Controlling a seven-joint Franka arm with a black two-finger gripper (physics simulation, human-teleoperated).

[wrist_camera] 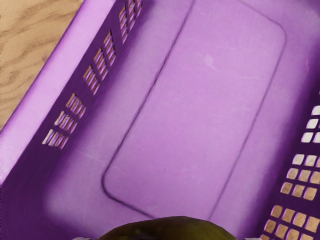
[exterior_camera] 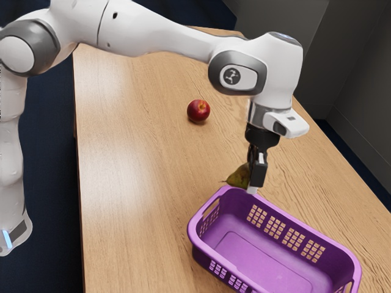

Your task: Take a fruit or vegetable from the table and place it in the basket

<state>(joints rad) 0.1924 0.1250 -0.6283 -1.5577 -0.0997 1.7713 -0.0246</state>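
My gripper (exterior_camera: pixel 254 180) is shut on a green-brown pear (exterior_camera: pixel 237 176), held at the basket's upper-left end in the exterior view, beside the rim. The pear's stem points to the exterior view's left. The purple basket (exterior_camera: pixel 229 213) stands upright on the table, with nothing seen inside it. In the wrist view the pear (wrist_camera: pixel 172 230) lies at the lower edge, between the just-visible tips of my gripper (wrist_camera: pixel 167 238), against the floor of the basket (wrist_camera: pixel 200 105). A red apple (exterior_camera: pixel 198 111) rests on the table, away from my hand.
The wooden table (exterior_camera: pixel 134 183) extends around the basket, with its long edge toward the arm's base. Perforated side walls and a raised rim bound the basket's wide inner floor. Dark floor and grey walls lie beyond the table.
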